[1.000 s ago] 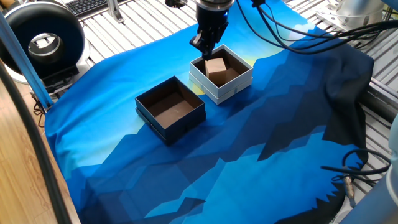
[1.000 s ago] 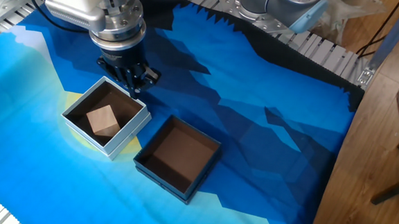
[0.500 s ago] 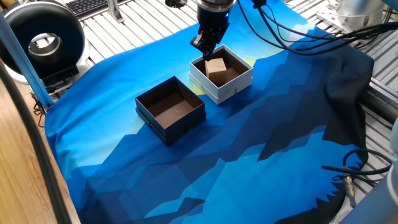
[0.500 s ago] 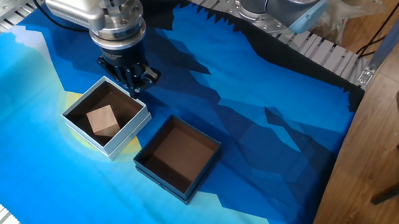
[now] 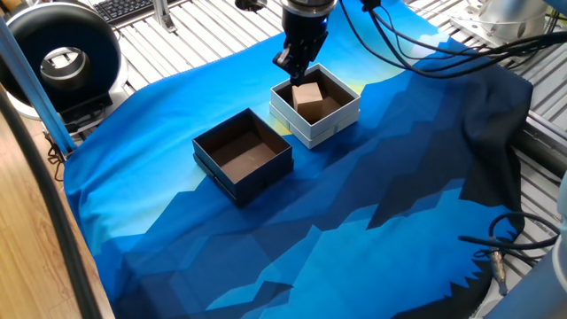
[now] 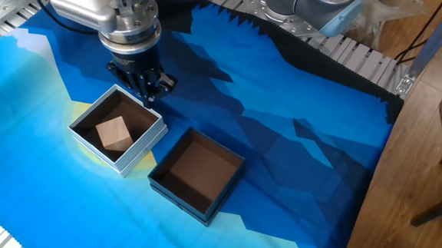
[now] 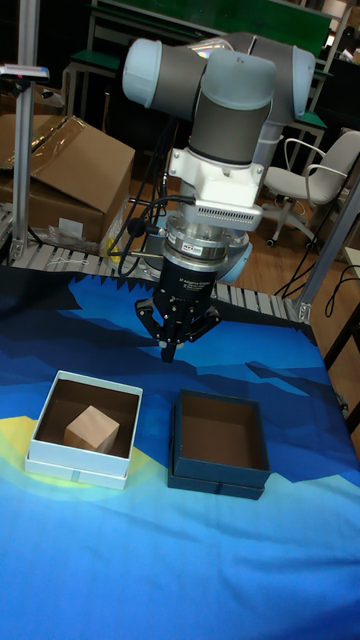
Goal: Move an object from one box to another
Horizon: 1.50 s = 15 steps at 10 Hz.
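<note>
Hand point(image 7: 169, 347) pinched narrow, empty, held beside white box point(image 6: 154, 131). Cube point(image 6: 115, 133) untouched inside. Wall could be clipped if descent is misaligned.

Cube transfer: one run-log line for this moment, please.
cube: in white box | dark box: empty | hand: above white box's edge, holding nothing

A blue patterned cloth point(image 5: 266, 230) covers a table of ribbed aluminium slats point(image 5: 213, 27). Wood flooring point(image 6: 422, 142) borders it. Behind stand a cardboard carton point(image 7: 70, 175), a white office chair point(image 7: 320, 170) and green-edged benches point(image 7: 110, 45).
</note>
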Motion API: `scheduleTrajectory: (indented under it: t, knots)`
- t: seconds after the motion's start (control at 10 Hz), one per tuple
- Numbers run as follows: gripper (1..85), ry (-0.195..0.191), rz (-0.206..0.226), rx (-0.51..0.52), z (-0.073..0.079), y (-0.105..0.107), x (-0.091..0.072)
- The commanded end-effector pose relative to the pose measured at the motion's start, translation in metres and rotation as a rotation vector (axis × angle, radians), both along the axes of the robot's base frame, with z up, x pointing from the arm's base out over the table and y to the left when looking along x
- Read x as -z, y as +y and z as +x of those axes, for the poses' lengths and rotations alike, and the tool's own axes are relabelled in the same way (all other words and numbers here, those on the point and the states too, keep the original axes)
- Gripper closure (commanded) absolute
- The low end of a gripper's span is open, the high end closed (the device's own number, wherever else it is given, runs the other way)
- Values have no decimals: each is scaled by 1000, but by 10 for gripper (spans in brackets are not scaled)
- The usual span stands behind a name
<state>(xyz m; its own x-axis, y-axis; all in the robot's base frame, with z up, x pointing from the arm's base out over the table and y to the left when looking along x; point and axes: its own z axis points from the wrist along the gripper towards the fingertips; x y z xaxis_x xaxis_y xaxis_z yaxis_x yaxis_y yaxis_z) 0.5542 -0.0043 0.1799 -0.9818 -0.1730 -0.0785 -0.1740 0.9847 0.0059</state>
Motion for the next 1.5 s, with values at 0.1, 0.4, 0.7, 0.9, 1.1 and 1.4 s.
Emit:
scheduleTrajectory:
  t: [0.1,0.4,0.7,0.9,1.1,1.4]
  knots:
    - [847,-23,16,-4,1,0,0]
    - [847,-3,34,-16,-4,4,1]
    - [847,59,-45,81,-20,-17,2]
    - [847,31,-30,142,-13,-15,2]
    - [820,32,-37,28,-1,-27,9]
    - [543,-2,-33,-145,32,-57,37]
